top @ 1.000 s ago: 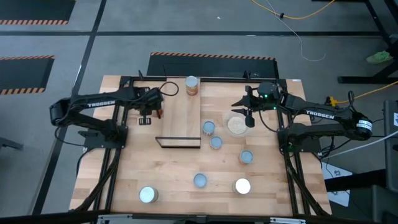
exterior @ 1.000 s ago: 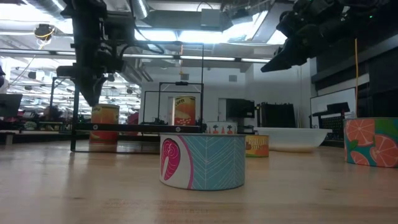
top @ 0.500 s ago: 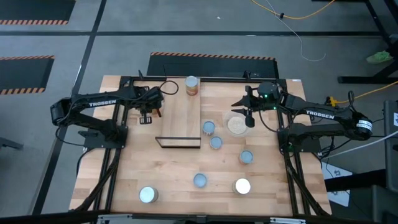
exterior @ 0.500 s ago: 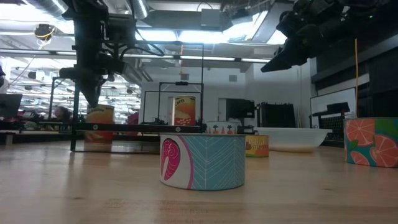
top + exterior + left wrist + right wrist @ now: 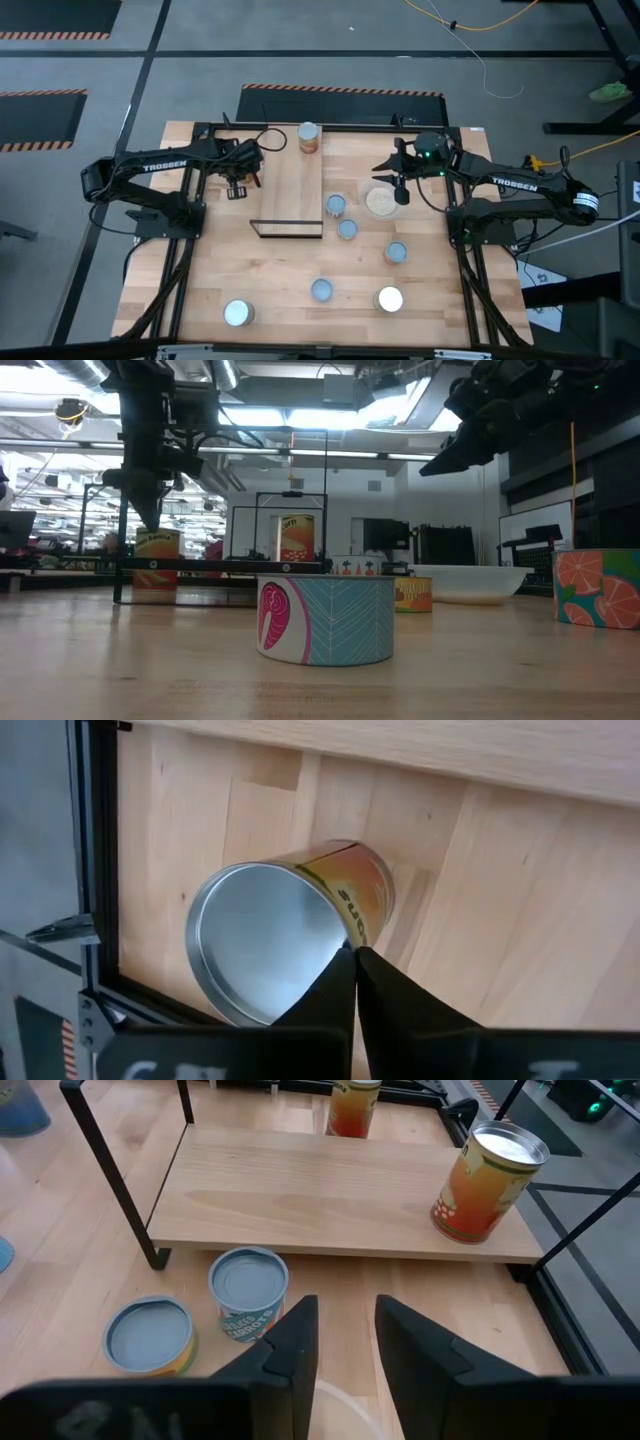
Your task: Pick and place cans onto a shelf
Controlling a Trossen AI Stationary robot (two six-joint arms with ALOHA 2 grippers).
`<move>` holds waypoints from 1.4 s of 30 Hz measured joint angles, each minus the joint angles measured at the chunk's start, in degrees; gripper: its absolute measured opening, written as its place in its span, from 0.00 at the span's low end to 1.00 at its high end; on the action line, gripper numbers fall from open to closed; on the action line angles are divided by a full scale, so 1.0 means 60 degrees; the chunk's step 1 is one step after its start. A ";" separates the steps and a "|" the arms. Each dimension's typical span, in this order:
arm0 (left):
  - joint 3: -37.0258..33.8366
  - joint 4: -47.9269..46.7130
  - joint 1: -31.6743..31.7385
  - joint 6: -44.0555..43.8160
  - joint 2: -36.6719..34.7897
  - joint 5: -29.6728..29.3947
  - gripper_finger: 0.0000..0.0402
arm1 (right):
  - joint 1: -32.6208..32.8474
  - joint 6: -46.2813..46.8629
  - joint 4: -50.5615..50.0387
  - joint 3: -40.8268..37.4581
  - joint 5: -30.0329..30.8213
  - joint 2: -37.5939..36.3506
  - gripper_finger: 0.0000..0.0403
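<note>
we see the left gripper (image 5: 352, 955) above the tabletop just left of the long light-wood shelf board with black metal frame (image 5: 290, 190), fingers pressed together, pinching the rim of a tall orange-label can with silver top (image 5: 290, 925). another tall orange can (image 5: 309, 138) sits at the shelf's far end. the right gripper (image 5: 345, 1330) hovers over the clear bowl with beige contents (image 5: 381, 202), fingers parted, empty. small blue-topped tins (image 5: 336, 206) lie scattered on the pale wooden tabletop (image 5: 280, 290) right of and in front of the shelf, one teal fish-print tin (image 5: 325, 618) nearest the low camera. around the table: grey floor with hazard-striped mats (image 5: 340, 90), yellow cable (image 5: 470, 25); behind it, a lit workshop with ceiling lights (image 5: 330, 418).
</note>
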 joint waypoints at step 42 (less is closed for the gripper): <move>0.5842 -0.0220 0.0842 0.2246 0.2707 -0.0023 0.00 | 0.0003 0.0000 0.0000 0.0000 0.0004 0.0004 0.27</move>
